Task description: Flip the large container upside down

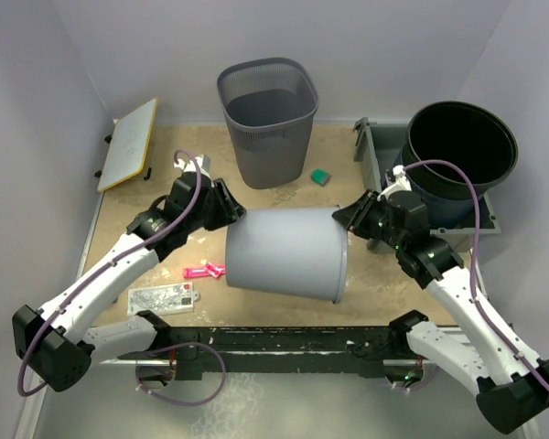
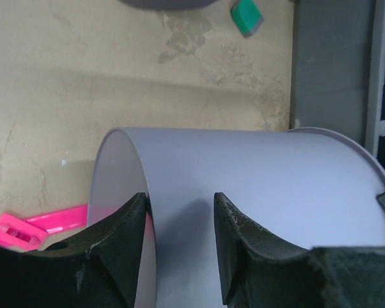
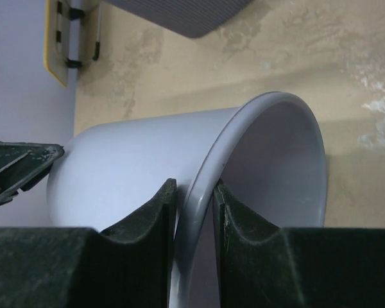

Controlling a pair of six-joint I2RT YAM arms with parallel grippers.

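The large container [image 1: 284,251] lies on its side mid-table [image 1: 346,183], between the two arms, with its mouth to the right and its base to the left. The right gripper [image 1: 349,219] pinches the rim, closed narrow, one finger inside and one outside. The left gripper [image 1: 231,213] straddles the base edge, jaws half apart (whether they press, I cannot tell). A mesh bin [image 1: 267,119] stands just beyond; a pink item [image 1: 204,271] lies near-left.
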